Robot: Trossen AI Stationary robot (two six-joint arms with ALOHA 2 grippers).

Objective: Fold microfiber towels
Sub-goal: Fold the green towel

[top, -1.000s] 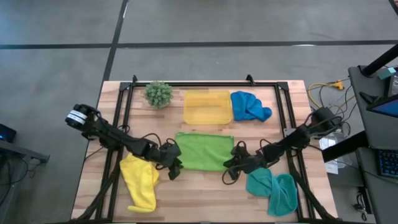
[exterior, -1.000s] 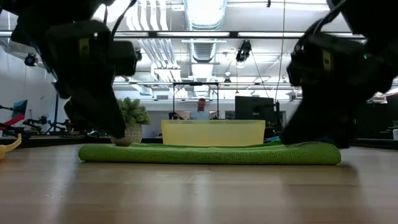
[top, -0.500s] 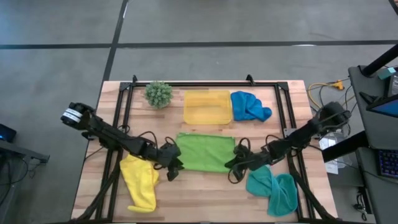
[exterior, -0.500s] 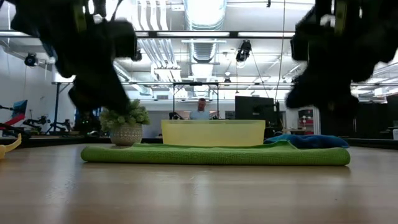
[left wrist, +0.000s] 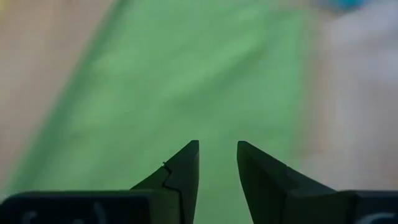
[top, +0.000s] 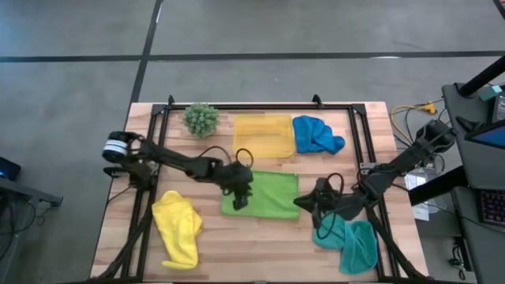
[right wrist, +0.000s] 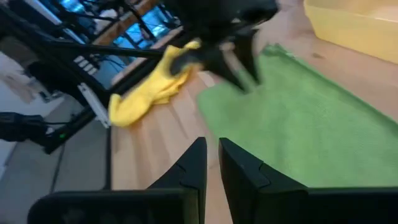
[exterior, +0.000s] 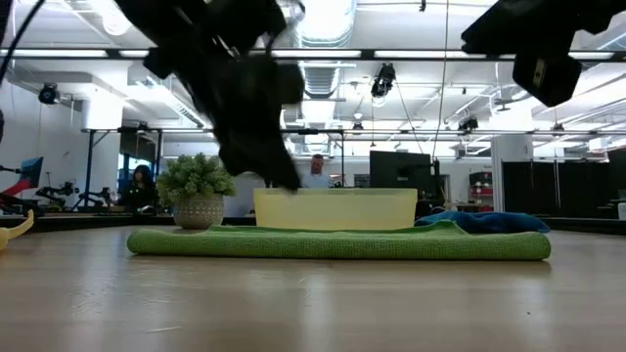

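Fold status: one towel folded
The lime green towel (top: 263,194) lies folded; three remain crumpled. The left claw (top: 241,197) is slightly parted, the right claw (top: 306,202) nearly closed, both empty.

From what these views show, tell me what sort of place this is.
Probably a robotics lab or workshop: exposed silver ceiling ducts overhead, a dark computer monitor with a seated person behind the slatted wooden table, on a bare grey concrete floor.
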